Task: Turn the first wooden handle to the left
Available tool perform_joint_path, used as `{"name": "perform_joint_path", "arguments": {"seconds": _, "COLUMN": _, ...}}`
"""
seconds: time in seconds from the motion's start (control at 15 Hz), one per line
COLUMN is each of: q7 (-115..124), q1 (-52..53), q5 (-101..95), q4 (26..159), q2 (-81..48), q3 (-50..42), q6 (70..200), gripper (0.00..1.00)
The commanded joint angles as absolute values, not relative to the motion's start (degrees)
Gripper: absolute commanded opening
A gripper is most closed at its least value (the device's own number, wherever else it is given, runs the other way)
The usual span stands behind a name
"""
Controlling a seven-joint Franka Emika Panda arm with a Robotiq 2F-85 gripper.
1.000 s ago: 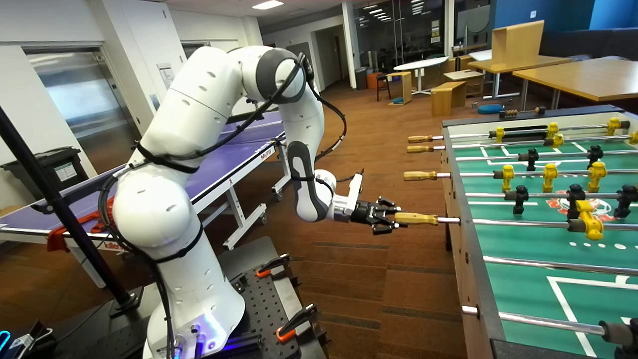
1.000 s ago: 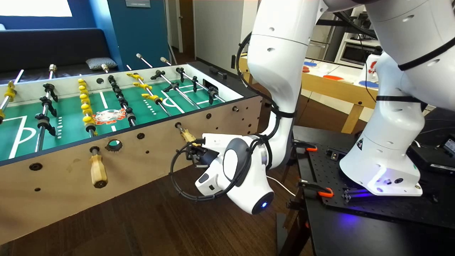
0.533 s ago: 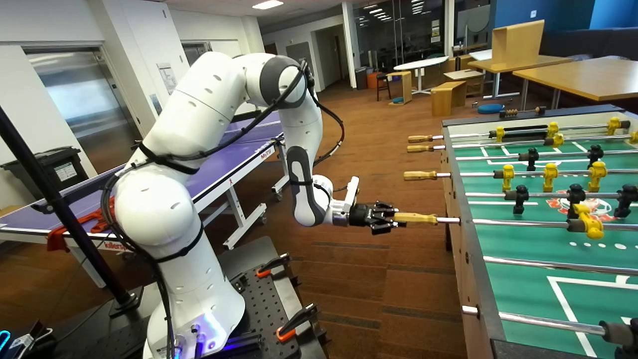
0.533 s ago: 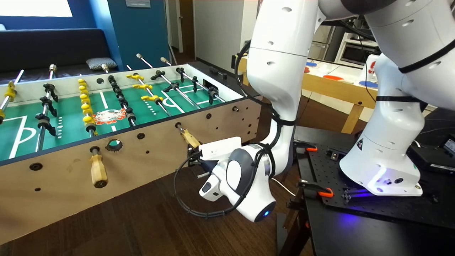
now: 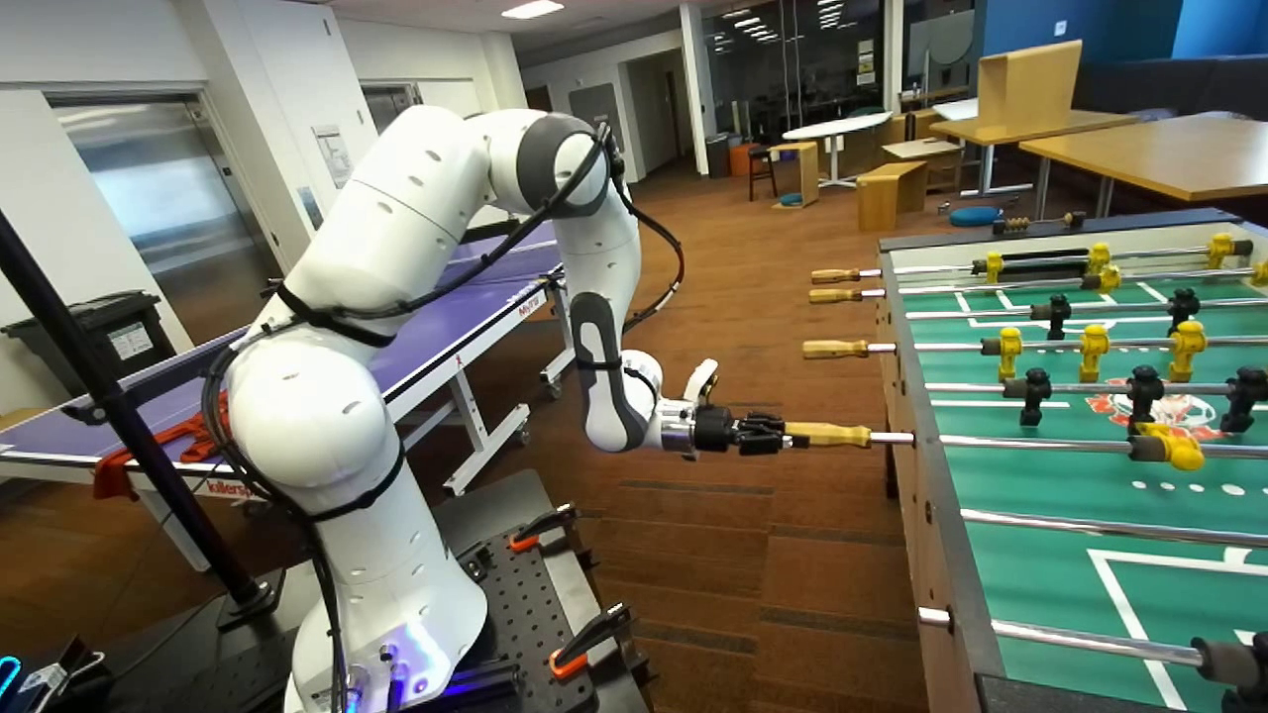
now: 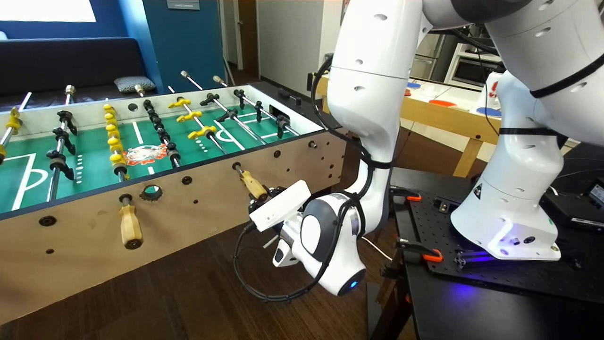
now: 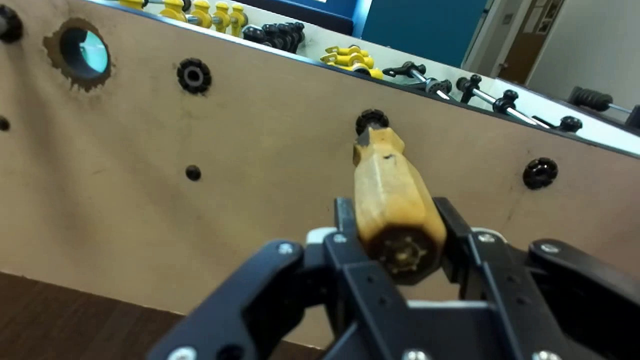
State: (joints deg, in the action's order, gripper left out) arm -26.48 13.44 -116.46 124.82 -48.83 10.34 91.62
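The pale wooden handle (image 5: 837, 434) sits on the end of a metal rod at the side of the foosball table (image 5: 936, 535). It also shows in an exterior view (image 6: 253, 185) and in the wrist view (image 7: 392, 190). My gripper (image 7: 398, 217) is shut on the handle's outer end, with a black pad against each side. The dark end face of the handle points towards the wrist camera. Yellow figures (image 5: 1179, 448) on this rod lie tipped towards flat. In an exterior view the white wrist camera (image 6: 281, 205) is tilted and hides most of the gripper.
Another wooden handle (image 6: 130, 227) hangs to the left along the same table side. More handles (image 5: 835, 349) stick out further back. A black hole fitting (image 7: 540, 173) is right of the held handle. A purple ping-pong table (image 5: 485, 297) stands behind the arm.
My gripper has rolled about its own axis, and the white wrist camera has swung from level to tilted. The yellow figures on the held rod have turned a little with it.
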Motion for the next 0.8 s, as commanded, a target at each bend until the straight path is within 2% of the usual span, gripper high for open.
{"name": "perform_joint_path", "arguments": {"seconds": 0.0, "q7": -37.51, "q1": 14.09, "q5": -118.42, "q4": 124.36, "q2": -48.00, "q3": 8.76, "q6": 96.10, "gripper": 0.16}}
{"name": "perform_joint_path", "arguments": {"seconds": 0.73, "q7": -70.24, "q1": 13.79, "q5": -115.38, "q4": 123.18, "q2": -47.53, "q3": 9.64, "q6": 98.15, "gripper": 0.16}}
